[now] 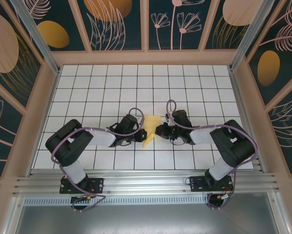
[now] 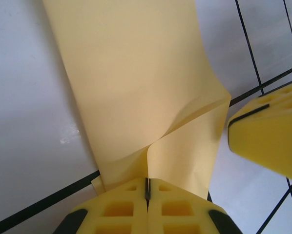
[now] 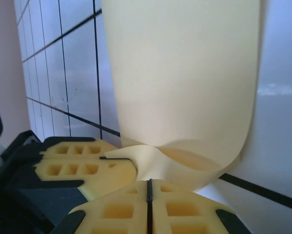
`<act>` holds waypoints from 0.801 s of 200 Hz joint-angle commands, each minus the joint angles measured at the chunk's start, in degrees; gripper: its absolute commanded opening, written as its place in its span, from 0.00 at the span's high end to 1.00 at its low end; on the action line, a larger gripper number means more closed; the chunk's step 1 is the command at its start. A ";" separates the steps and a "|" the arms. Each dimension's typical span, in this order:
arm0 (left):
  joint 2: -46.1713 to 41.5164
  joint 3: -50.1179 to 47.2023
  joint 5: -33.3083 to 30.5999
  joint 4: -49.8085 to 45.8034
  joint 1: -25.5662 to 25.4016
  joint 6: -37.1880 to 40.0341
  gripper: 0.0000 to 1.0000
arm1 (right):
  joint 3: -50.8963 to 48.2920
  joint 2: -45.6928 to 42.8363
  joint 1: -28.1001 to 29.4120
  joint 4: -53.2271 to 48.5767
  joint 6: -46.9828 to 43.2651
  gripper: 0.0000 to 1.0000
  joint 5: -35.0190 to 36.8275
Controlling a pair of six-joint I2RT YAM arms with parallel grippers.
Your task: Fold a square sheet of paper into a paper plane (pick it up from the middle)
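Note:
The square sheet of paper (image 1: 151, 128) is pale yellow, folded narrower and bent, and it lies between the two grippers at the middle of the white grid table (image 1: 107, 92). My left gripper (image 1: 142, 133) is shut on its left edge. In the left wrist view the sheet (image 2: 136, 73) runs from the shut jaws (image 2: 147, 184) with a soft buckle. My right gripper (image 1: 158, 130) is shut on the opposite edge; in the right wrist view the paper (image 3: 185, 73) curls down into the closed jaws (image 3: 148, 185). The two grippers' yellow fingers nearly touch each other.
The right gripper's fingers (image 2: 270, 136) show close by in the left wrist view, and the left gripper's fingers (image 3: 82, 165) in the right wrist view. Wooden-framed walls (image 1: 48, 78) enclose the table on three sides. An aluminium rail (image 1: 146, 183) runs along the near edge.

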 commanded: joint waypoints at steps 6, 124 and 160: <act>-0.06 -1.06 -1.49 -3.73 0.11 0.04 0.93 | 0.76 0.54 0.03 1.82 0.70 0.90 -3.31; -0.40 -0.98 -2.22 -5.00 0.12 0.48 0.93 | 4.40 1.13 0.01 -10.29 -2.37 0.92 4.60; -0.37 -0.69 -2.21 -5.16 0.11 0.35 0.93 | 5.16 0.39 1.41 -5.32 -0.54 0.91 -0.01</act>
